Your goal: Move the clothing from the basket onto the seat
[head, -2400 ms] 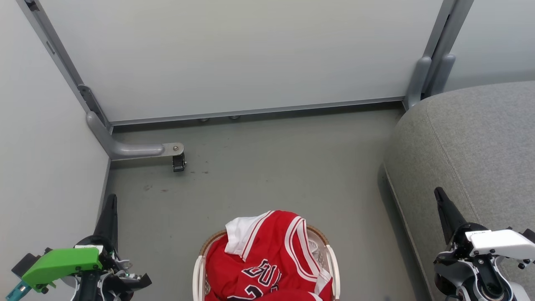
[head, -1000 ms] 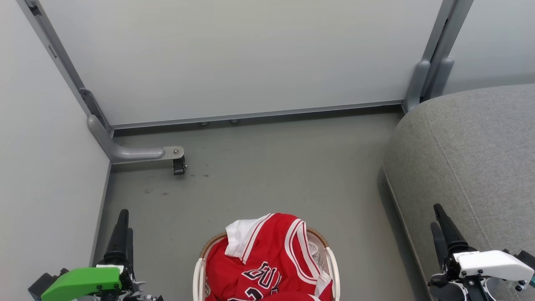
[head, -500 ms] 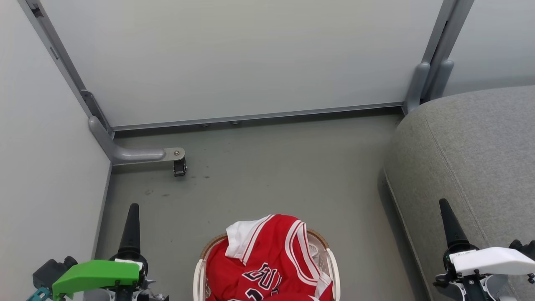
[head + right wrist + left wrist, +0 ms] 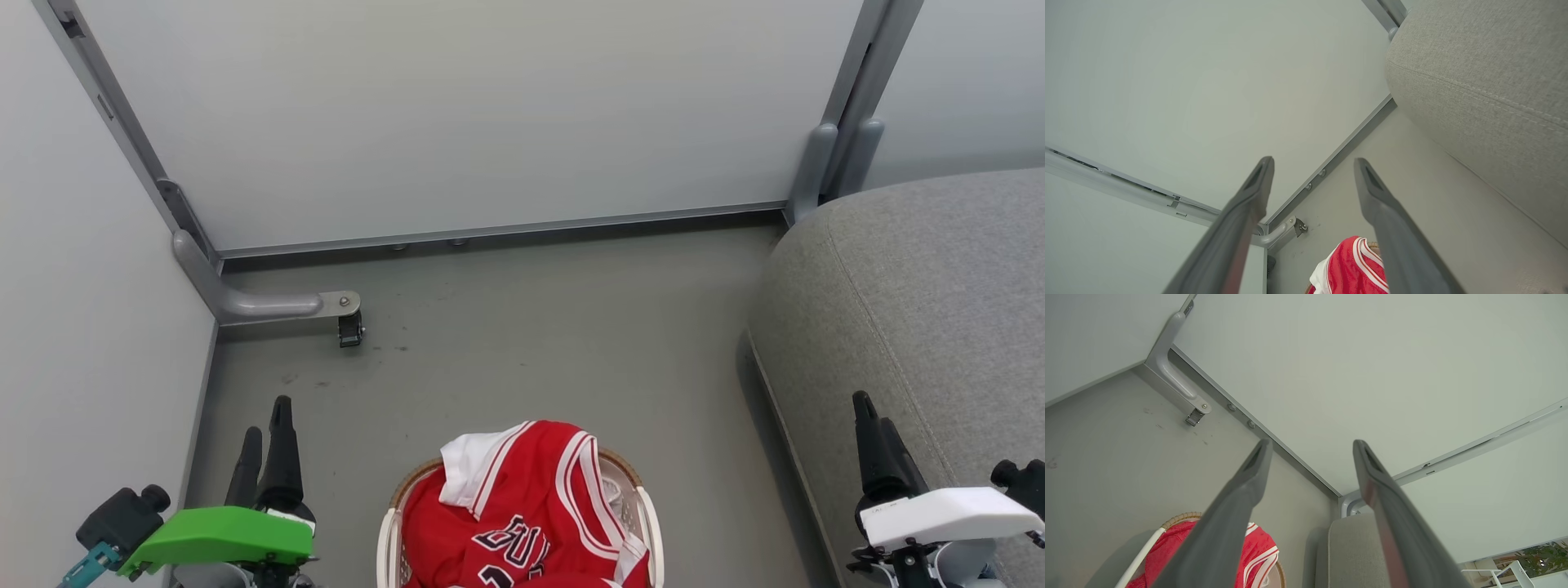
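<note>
Red clothing (image 4: 522, 506) with white striped trim, black-and-white lettering and a white sleeve is heaped in the basket (image 4: 649, 510) at the bottom centre of the head view. The cream basket has a brown woven rim. The grey seat (image 4: 922, 310) fills the right side. My left gripper (image 4: 268, 425) stands open left of the basket, above the floor, with nothing between its fingers. My right gripper (image 4: 869, 416) stands open over the seat's near edge, right of the basket, also holding nothing. The left wrist view shows the clothing (image 4: 1167, 555) and the seat (image 4: 1351, 555) below the fingers.
Pale partition walls (image 4: 490, 114) close off the back and left. A grey metal foot with a black caster (image 4: 349, 328) sits on the grey floor (image 4: 555, 343) at the back left. Bare floor lies between the basket and the back wall.
My left gripper has moved rightwards and forwards, closer to the basket, and opened so both its fingers show. My right gripper has shifted slightly. The clothing has not moved.
</note>
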Motion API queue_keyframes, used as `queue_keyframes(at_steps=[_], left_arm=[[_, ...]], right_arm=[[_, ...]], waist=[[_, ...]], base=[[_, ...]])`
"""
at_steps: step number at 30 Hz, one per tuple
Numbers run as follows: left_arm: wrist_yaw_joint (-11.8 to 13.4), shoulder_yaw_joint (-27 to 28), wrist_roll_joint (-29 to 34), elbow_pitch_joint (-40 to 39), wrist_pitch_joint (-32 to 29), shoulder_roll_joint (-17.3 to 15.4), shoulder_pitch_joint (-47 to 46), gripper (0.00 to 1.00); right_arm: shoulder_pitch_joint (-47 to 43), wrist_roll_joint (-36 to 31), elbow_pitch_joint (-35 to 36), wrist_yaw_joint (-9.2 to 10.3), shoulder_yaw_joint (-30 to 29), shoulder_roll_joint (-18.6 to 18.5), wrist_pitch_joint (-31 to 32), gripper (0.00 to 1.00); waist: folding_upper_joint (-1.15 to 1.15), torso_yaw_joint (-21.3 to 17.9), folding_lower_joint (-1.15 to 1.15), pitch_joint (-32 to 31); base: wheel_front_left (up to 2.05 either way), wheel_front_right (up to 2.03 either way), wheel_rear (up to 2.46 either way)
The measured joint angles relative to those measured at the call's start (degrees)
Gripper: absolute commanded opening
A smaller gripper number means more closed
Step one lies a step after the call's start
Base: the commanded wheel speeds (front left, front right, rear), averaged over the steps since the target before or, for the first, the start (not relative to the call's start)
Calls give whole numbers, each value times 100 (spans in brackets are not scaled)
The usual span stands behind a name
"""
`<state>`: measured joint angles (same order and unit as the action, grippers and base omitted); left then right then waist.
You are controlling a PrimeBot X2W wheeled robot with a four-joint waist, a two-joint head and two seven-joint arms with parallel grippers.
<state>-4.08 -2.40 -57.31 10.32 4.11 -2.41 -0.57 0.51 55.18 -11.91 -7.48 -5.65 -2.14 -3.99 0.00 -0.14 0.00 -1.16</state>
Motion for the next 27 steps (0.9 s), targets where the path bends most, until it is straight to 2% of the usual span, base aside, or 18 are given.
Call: queue_keyframes(at_steps=[11, 27], left_arm=[[58, -115, 1127, -21, 187, -3, 92, 100], [83, -307, 2209, 80, 442, -5, 209, 100]], right_arm=[[-45, -1021, 88, 0, 18, -11, -199, 100], [-110, -2202, 78, 0, 138, -23, -453, 100]], waist=[[0, -18, 0, -11], [0, -15, 0, -43]], base=[[0, 0, 0], [0, 0, 0]])
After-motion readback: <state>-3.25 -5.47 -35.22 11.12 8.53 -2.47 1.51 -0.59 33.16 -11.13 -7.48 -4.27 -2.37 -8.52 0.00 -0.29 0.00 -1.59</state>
